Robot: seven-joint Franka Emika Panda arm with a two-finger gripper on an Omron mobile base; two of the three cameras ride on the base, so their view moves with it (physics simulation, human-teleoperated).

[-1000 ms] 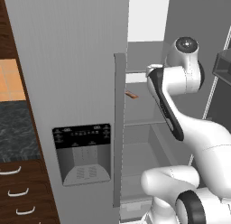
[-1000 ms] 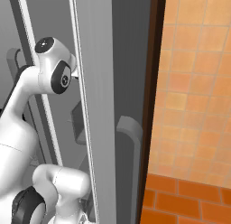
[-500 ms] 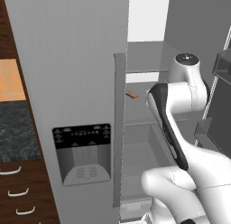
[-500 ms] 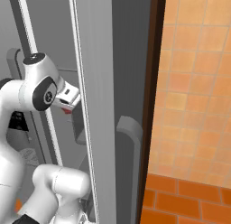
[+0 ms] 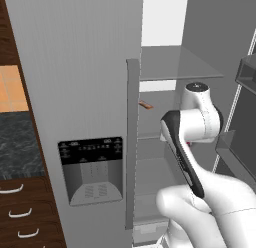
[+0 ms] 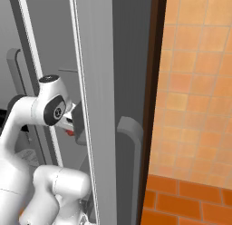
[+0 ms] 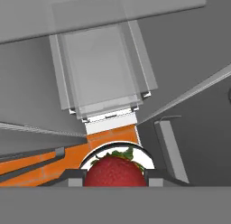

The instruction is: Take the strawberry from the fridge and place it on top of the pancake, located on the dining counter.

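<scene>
Strawberry in the robot's hand at the open fridge

The gripper (image 7: 114, 181) is clenched on the red strawberry (image 7: 114, 171), which sits between its two dark finger tips (image 7: 76, 181) in the hand view. The fridge (image 5: 90, 92) is big and grey, with its right side open. A small flat orange-brown thing (image 5: 145, 105) lies on a glass shelf (image 5: 175, 72) inside. From the right, a bit of red (image 6: 70, 132) shows by the hand, next to the open door (image 6: 97, 110). Clear shelves (image 7: 101, 69) show behind the berry.
</scene>
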